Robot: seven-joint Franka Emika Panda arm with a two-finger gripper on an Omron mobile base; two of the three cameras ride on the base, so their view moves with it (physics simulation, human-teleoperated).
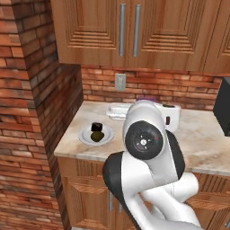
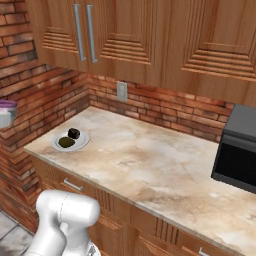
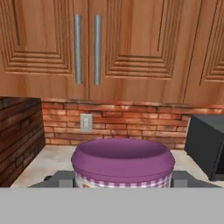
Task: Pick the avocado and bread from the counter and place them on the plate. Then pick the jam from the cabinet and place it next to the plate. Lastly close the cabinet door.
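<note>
Hand (image 3: 122, 183) grips round purple-lidded jam jar (image 3: 122, 162) before grooved wooden cabinet doors (image 3: 87, 43).

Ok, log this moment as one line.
pincer: shut on jam jar, held in the air | avocado, bread: on plate | cabinet doors: shut | left to do: jam beside plate

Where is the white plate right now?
In the left base view, the plate sits on the counter's left end beside the brick wall, holding two small dark items.
</note>
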